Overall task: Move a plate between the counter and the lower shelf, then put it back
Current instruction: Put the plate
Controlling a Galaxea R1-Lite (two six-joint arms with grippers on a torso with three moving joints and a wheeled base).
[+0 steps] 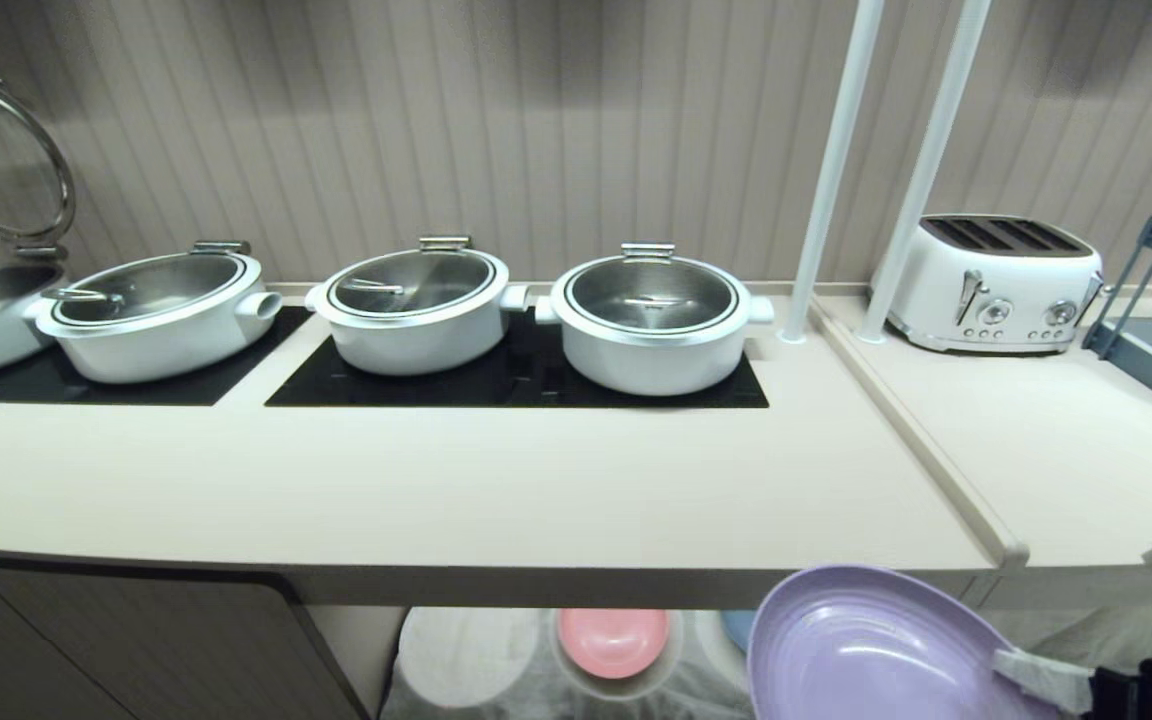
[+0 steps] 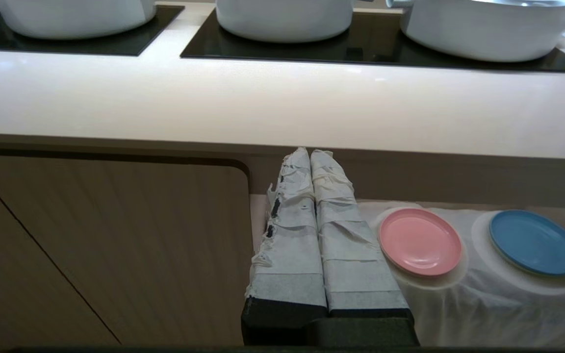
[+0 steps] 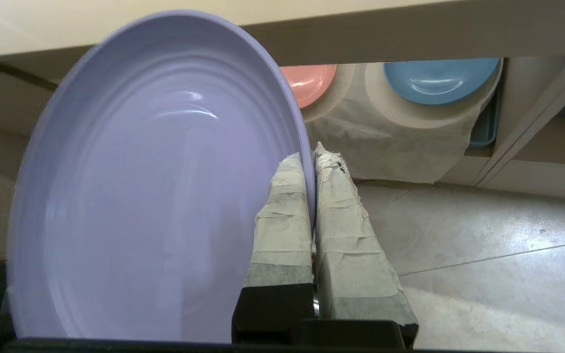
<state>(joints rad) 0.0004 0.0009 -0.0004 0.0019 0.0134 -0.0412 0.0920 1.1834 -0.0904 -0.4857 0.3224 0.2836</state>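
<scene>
The round, shallow lilac plastic plate (image 3: pixel 155 186) hangs tilted in front of the beige table (image 1: pixel 496 490) edge, at five o'clock in the head view, pinched by its rim in the right claw (image 3: pixel 312 157), likely for carrying clear of the cloth-draped lower shelf (image 3: pixel 385 127). The left claw (image 2: pixel 310 153) idles, pressed together.

Right hand (image 3: pixel 312 157) pinches the rim of the plate (image 3: pixel 155 186); plate extends to the hand's left, in front of and below the counter (image 1: pixel 456 480) front edge. Beyond the hand, under the counter: lower shelf (image 3: pixel 400 142), two plates (image 2: pixel 420 241) on its mounds, side by side. On the counter above, three lidded pots (image 1: pixel 648 320) in a row on the hobs (image 1: pixel 516 385). Toaster (image 1: pixel 994 282) on the adjoining top, right of the pots. Left hand (image 2: pixel 310 156) sits left of the shelf plates, below the counter edge.
</scene>
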